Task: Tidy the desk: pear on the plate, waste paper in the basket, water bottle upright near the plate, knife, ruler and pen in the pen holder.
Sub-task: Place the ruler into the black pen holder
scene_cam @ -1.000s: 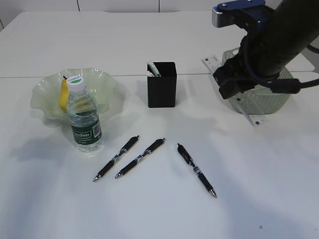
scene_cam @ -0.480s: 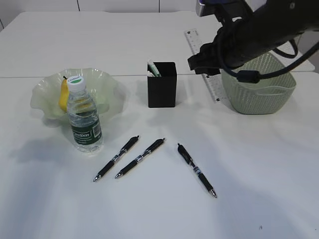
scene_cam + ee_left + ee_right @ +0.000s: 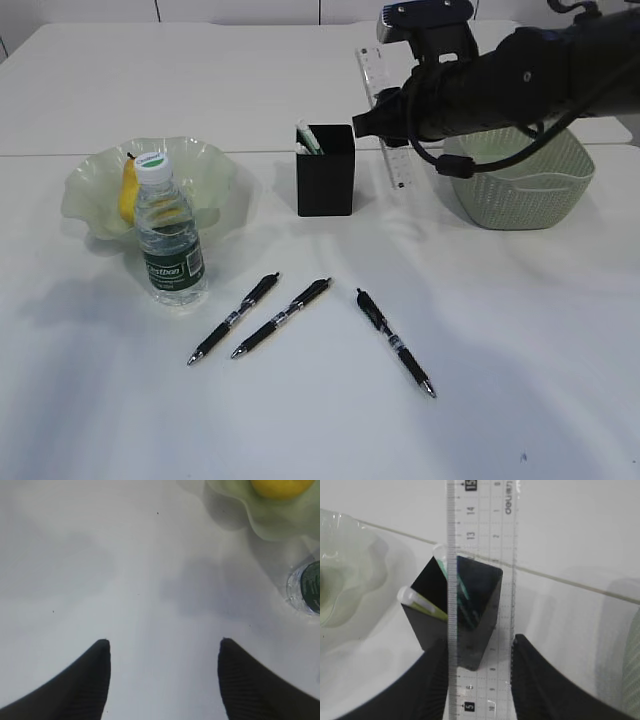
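Nearest, three pens [image 3: 277, 317] lie flat on the table [image 3: 520, 350], well apart from both arms, each pointing slantwise away from the viewer. Behind them on the left the water bottle [image 3: 169, 235] stands upright, just in front of the plate [image 3: 215, 170] that holds the pear [image 3: 127, 190]. The left pincer [image 3: 162, 652] hangs spread over bare table near that plate, gripping nothing. Further back in the middle stands the pen holder [image 3: 325, 170], already with something in it. The right pincer [image 3: 479, 655] is pinching the clear ruler [image 3: 482, 580], whose long axis runs nearly upright, its lower end to the right of the holder and beside it. In the right wrist view the holder's mouth sits behind the ruler, so I judge the ruler needs shifting left over the opening, then lowering. The basket [image 3: 525, 180] stands at far right.
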Motion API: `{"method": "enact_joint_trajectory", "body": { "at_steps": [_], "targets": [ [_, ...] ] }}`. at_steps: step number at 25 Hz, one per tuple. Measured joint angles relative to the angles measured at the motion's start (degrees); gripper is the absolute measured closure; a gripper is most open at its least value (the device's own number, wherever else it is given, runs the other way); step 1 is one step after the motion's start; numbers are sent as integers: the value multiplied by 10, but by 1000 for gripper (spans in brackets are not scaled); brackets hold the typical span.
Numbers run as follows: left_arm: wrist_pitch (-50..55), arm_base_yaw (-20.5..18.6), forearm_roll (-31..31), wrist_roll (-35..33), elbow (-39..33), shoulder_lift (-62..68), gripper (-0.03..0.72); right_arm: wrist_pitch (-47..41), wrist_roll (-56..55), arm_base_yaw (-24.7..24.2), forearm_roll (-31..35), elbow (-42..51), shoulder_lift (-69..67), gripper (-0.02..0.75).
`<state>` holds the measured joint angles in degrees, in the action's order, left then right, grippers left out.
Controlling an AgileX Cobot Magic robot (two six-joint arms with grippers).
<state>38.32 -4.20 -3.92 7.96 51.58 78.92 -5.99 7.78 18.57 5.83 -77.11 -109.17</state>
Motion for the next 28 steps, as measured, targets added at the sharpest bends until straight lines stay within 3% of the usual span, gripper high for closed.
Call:
{"method": "enact_joint_trajectory", "body": {
  "at_steps": [7,17,28],
  "targets": [
    [0,0,0,0,0,0,214,98,0,0,8,-7,-31,461],
    [0,0,0,0,0,0,214,114,-4,0,8,-136,-117,461],
    [0,0,0,0,0,0,214,147,-34,0,9,-200,-176,461]
  ]
}}
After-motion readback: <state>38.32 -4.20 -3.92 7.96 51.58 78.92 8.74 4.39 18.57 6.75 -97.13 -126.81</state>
